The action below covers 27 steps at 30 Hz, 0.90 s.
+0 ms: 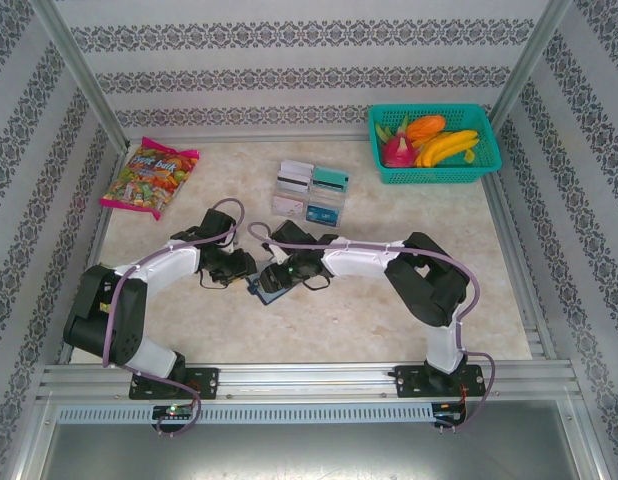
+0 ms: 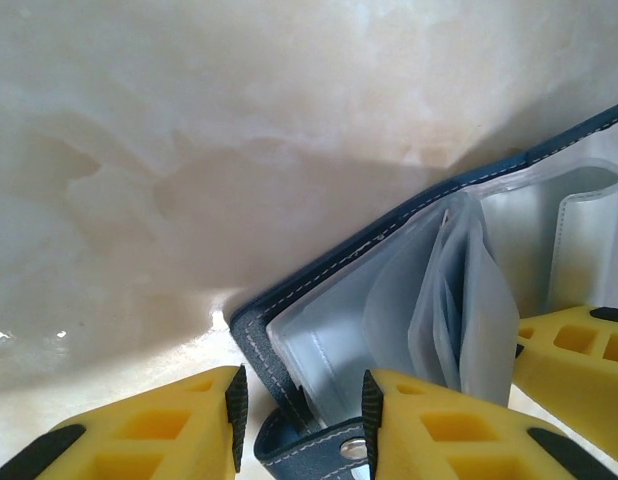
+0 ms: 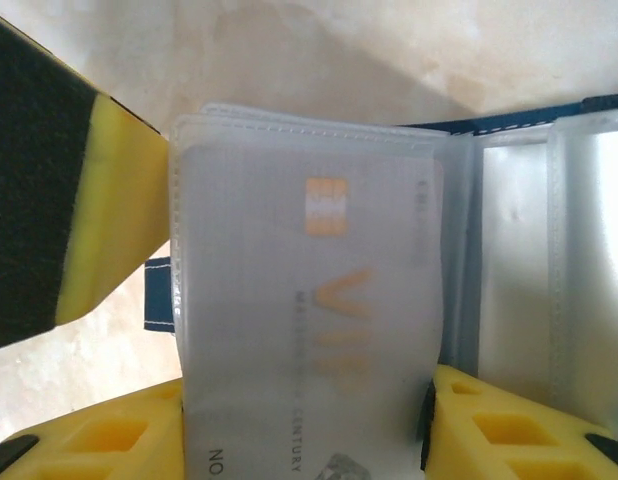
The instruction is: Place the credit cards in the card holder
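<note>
Right hand (image 3: 304,410) clamped across white-grey card (image 3: 309,270). The card's far end is under a clear sleeve of the open card holder (image 3: 504,250). Left hand (image 2: 301,415), just beside it, is part open around the holder's snap-tab edge. From above: remaining credit cards (image 1: 311,192) lie in a clear tray beyond both hands, close together.

Probably a lab: aluminium frame (image 1: 81,70)

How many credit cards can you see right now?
5. Four sit in a clear tray at the far middle of the table: a white-grey card, a teal card, a pale card and a blue card. The fifth card sits in the card holder. Overlaps may hide more.
</note>
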### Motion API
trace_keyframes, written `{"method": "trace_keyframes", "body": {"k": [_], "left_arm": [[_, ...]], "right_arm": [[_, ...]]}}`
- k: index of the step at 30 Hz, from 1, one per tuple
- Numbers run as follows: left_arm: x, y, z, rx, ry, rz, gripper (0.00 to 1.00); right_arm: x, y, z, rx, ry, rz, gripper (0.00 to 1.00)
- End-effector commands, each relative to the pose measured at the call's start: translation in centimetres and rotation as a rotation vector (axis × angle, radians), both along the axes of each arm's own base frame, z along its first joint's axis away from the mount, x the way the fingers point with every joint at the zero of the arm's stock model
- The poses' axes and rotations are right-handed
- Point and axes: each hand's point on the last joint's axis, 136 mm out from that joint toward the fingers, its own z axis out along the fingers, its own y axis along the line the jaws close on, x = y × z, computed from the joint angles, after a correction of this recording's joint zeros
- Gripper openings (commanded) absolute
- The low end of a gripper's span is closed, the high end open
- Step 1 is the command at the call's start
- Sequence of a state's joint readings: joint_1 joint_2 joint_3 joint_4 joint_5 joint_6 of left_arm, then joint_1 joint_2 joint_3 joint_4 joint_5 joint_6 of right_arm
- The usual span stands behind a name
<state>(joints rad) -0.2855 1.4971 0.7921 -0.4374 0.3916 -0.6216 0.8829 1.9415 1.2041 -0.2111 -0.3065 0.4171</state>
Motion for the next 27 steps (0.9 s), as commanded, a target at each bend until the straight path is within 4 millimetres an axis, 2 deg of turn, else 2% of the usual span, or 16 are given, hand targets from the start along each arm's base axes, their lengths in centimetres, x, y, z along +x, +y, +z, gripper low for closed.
{"method": "trace_keyframes", "body": {"k": [1,13,20,24,27], "left_arm": [[0.7,0.2,0.9,-0.013,-0.015,0.013,0.39],[0.8,0.3,1.4,-0.008,-0.019,0.008,0.39],[1.0,1.7,3.0,-0.023,-0.055,0.049,0.38],[1.2,0.8,3.9,-0.092,-0.07,0.038,0.38],[1.1,0.1,3.4,-0.136,-0.06,0.029,0.34]], "right_arm": [[-1.4,-0.3,-0.7,0.012,0.073,0.012,0.5],[-1.5,-0.4,-0.8,0.022,0.081,0.008,0.53],[-1.4,-0.1,-0.2,0.086,0.11,-0.001,0.52],[-1.2,0.1,0.0,0.143,0.139,-0.014,0.52],[-1.0,0.1,-0.1,0.188,0.169,-0.033,0.51]]}}
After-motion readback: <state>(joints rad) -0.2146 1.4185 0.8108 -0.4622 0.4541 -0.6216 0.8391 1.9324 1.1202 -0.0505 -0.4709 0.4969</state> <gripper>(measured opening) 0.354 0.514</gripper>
